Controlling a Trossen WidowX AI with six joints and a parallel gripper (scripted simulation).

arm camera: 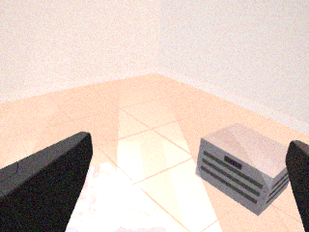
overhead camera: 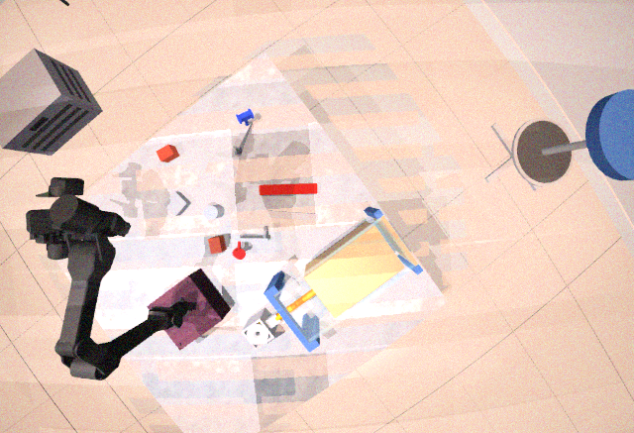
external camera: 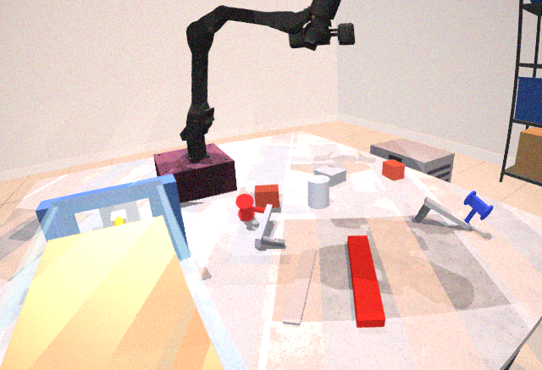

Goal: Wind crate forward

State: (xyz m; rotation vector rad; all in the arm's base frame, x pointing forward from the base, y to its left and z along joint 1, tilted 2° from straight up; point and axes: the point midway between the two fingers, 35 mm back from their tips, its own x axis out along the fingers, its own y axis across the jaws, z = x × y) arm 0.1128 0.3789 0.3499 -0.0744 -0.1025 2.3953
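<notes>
My gripper (overhead camera: 58, 186) (external camera: 343, 33) (arm camera: 187, 149) is open and empty, raised high above the bench's far corner and facing away from the tools. The yellow crate (overhead camera: 353, 270) (external camera: 109, 278) sits flat inside the clear-panelled cubby, behind the blue steel frame (overhead camera: 286, 315) (external camera: 105, 197). An orange strap (overhead camera: 299, 302) runs from it to the pale winch (overhead camera: 259, 333), whose top hole shows. A grey crank with a red knob (overhead camera: 238, 253) (external camera: 245, 206) lies near the arm's purple base (overhead camera: 204, 295) (external camera: 196, 173). A second crank with a blue knob (overhead camera: 245, 117) (external camera: 477, 206) lies at the far side.
A long red bar (overhead camera: 287, 188) (external camera: 365, 278), two orange-red cubes (overhead camera: 167, 152) (overhead camera: 217, 244), a white cylinder (overhead camera: 214, 211) (external camera: 318, 190) and a grey chevron (overhead camera: 181, 203) lie on the bench. A grey vented box (overhead camera: 46, 105) (arm camera: 241, 170) stands on the floor beyond.
</notes>
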